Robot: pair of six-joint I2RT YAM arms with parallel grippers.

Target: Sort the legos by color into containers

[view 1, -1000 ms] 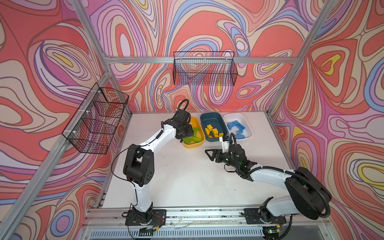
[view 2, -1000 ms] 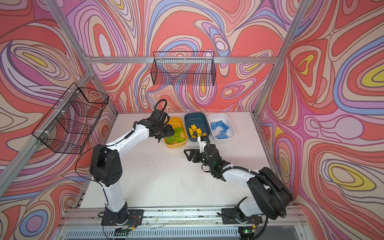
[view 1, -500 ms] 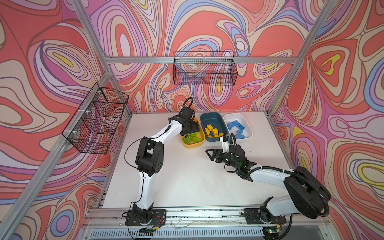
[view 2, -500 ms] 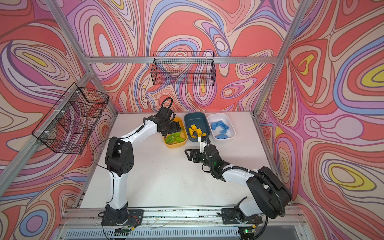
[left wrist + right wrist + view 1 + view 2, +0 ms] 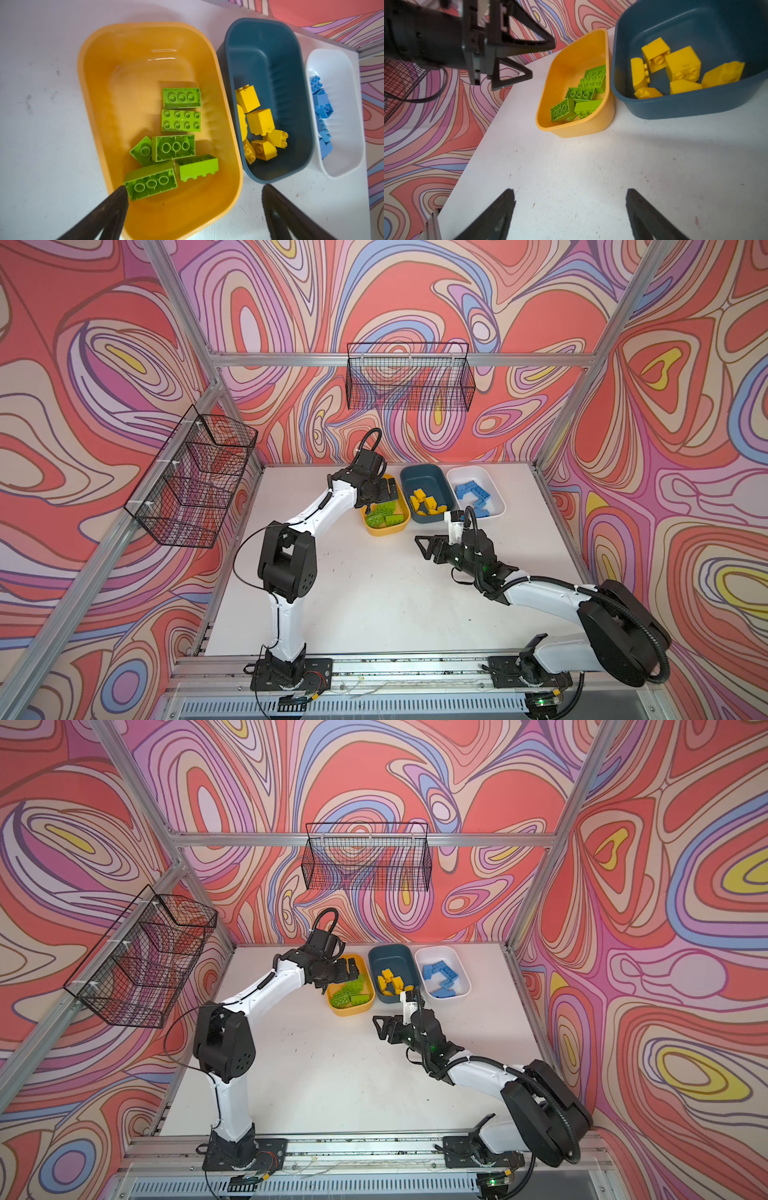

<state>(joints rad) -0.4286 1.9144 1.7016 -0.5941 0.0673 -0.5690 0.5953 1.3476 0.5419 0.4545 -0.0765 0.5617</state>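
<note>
Three bins stand in a row at the back of the table. The orange bin [image 5: 386, 531] [image 5: 135, 72] [image 5: 583, 128] holds several green legos [image 5: 384, 514] [image 5: 180, 120] [image 5: 581, 95]. In the dark blue bin [image 5: 424, 477] [image 5: 270, 52] [image 5: 675, 108] lie yellow legos [image 5: 426, 504] [image 5: 259, 122]. Blue legos [image 5: 473, 493] [image 5: 322, 104] fill the white bin [image 5: 469, 472] [image 5: 340, 72]. My left gripper [image 5: 379, 498] [image 5: 338, 975] [image 5: 194, 187] hovers over the orange bin, open and empty. My right gripper [image 5: 430, 543] [image 5: 384, 1027] [image 5: 570, 190] is open above bare table in front of the bins.
A black wire basket [image 5: 409, 377] hangs on the back wall and another wire basket [image 5: 191, 477] on the left wall. Aluminium frame posts stand at the table's corners. No loose lego shows on the white table [image 5: 374, 593].
My left gripper's jaws have spread wide over the orange bin, and its arm still reaches over that bin. The right gripper has stayed in place, its jaws as wide open as before.
</note>
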